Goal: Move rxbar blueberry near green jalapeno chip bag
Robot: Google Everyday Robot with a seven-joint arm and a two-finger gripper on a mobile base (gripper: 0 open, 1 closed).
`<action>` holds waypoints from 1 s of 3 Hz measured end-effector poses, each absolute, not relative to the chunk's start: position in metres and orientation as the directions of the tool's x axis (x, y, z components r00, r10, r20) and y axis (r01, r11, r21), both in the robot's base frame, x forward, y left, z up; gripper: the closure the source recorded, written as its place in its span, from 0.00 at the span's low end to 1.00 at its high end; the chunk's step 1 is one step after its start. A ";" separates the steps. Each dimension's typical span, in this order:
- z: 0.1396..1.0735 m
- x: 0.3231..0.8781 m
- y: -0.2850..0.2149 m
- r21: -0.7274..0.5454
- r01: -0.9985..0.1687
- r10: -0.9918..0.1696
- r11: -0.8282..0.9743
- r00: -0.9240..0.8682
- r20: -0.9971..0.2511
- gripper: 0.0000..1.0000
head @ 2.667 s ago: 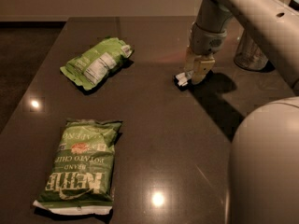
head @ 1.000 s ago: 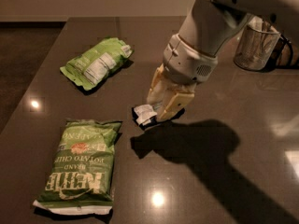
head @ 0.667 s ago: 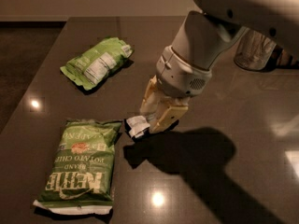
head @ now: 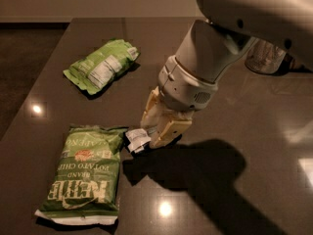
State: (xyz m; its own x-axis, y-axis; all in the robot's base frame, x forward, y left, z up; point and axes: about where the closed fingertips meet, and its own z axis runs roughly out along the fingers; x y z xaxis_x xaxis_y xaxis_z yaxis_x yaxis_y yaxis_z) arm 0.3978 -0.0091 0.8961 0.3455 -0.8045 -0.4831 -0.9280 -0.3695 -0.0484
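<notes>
At your left, the Kettle bag (head: 83, 177) lies flat on the dark table (head: 234, 209), with a paler green bag (head: 100, 65) beyond it. Just beside the Kettle bag's upper right corner is the rxbar (head: 138, 140), released by your gripper (head: 151, 133), which reaches down from the arm on the right. You cannot tell whether the rxbar touches the table. It looks near enough already, so what is left is probably to lift away. A clear cup (head: 264, 57) stands far right.
</notes>
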 end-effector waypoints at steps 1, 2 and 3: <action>0.896 0.398 -0.008 -0.052 -0.928 -0.804 -0.370 0.348 -0.483 0.36; 0.896 0.398 -0.007 -0.055 -0.927 -0.803 -0.371 0.350 -0.482 0.13; 0.897 0.397 -0.005 -0.057 -0.927 -0.803 -0.372 0.352 -0.482 0.00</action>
